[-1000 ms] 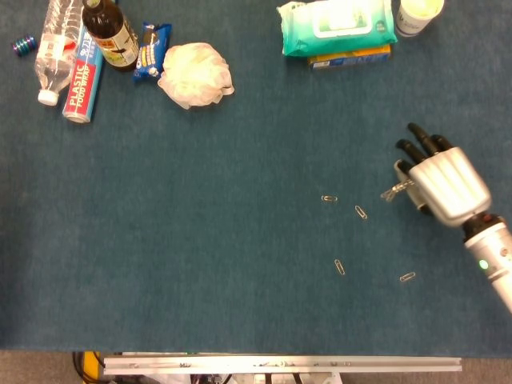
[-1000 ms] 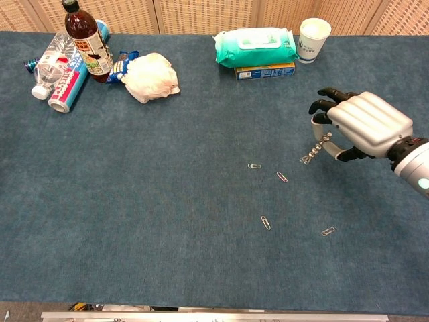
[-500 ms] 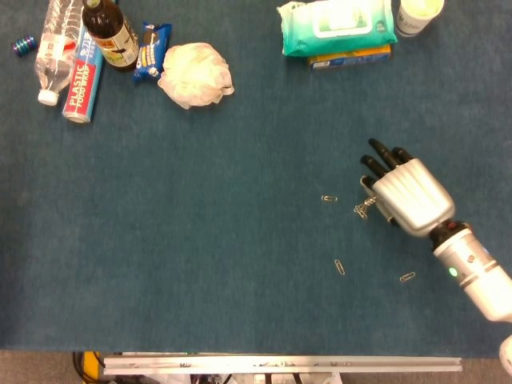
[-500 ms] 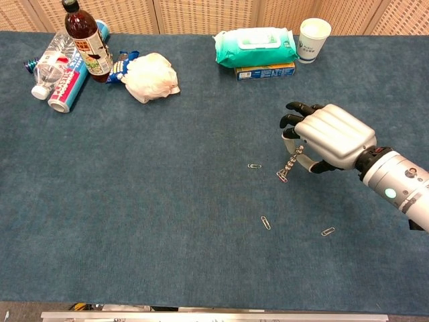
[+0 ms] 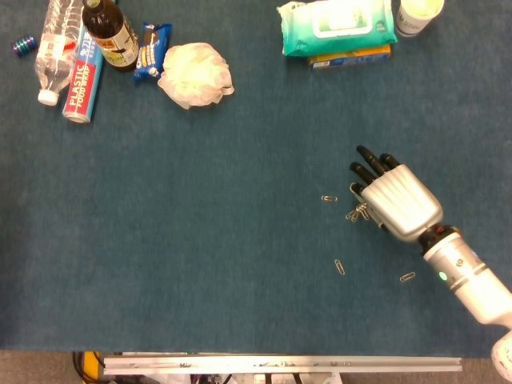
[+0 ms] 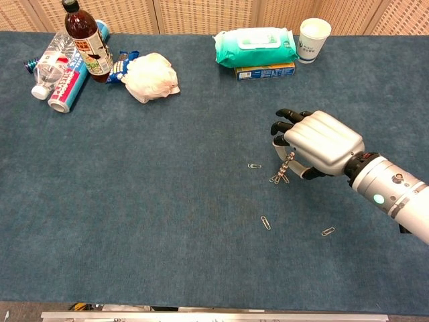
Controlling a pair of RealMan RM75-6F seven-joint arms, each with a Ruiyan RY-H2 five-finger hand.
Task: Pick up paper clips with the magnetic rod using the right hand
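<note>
Table (image 6: 167,201) is covered in dark blue felt. The right hand (image 6: 318,143) is silver with black fingertips (image 6: 285,114). Above it there's a teal wipes pack (image 6: 256,46) on a yellow-blue box (image 6: 265,70), next to a white cup (image 6: 314,31).

A thin beaded magnetic rod (image 6: 287,166) is hanging tilted from the right hand (image 6: 316,143), clips clinging at its tip, with three loose paper clips (image 6: 266,222) lying near it.
</note>
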